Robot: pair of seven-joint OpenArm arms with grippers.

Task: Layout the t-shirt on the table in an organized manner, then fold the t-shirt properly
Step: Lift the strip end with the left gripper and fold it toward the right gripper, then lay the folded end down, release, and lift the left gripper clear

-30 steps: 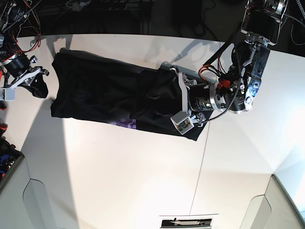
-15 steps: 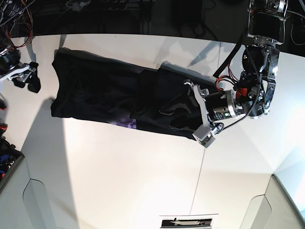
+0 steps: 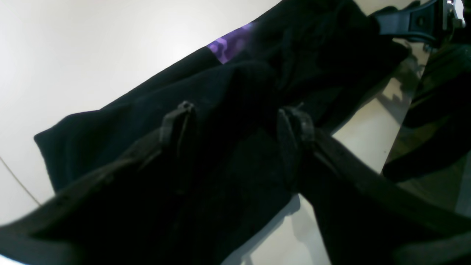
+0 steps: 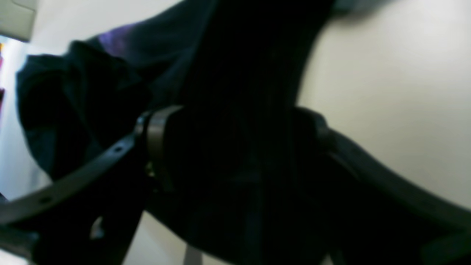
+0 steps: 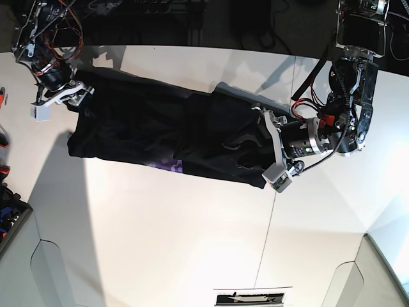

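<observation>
The black t-shirt (image 5: pixel 140 128) lies in a long band across the white table (image 5: pixel 192 230), with a purple print (image 5: pixel 169 164) at its near edge. My left gripper (image 5: pixel 239 155) stands open over the shirt's right end. In the left wrist view its fingers (image 3: pixel 176 125) are spread well above the black cloth (image 3: pixel 121 125). My right gripper (image 5: pixel 67 102) is at the shirt's upper-left corner. In the right wrist view its fingers (image 4: pixel 158 147) are wide apart with the t-shirt's (image 4: pixel 220 55) cloth running between them.
A thin dark seam (image 5: pixel 271 217) crosses the table right of centre. A printed white sheet (image 5: pixel 252 297) lies at the near edge. Grey panels stand at the near-left (image 5: pixel 19 256) and near-right (image 5: pixel 383 275) corners. Dark cables and clutter fill the space behind the far edge.
My right gripper has come in from beyond the left edge to the shirt's upper-left corner, and its jaws have spread. My left gripper has shifted right, toward the shirt's right end.
</observation>
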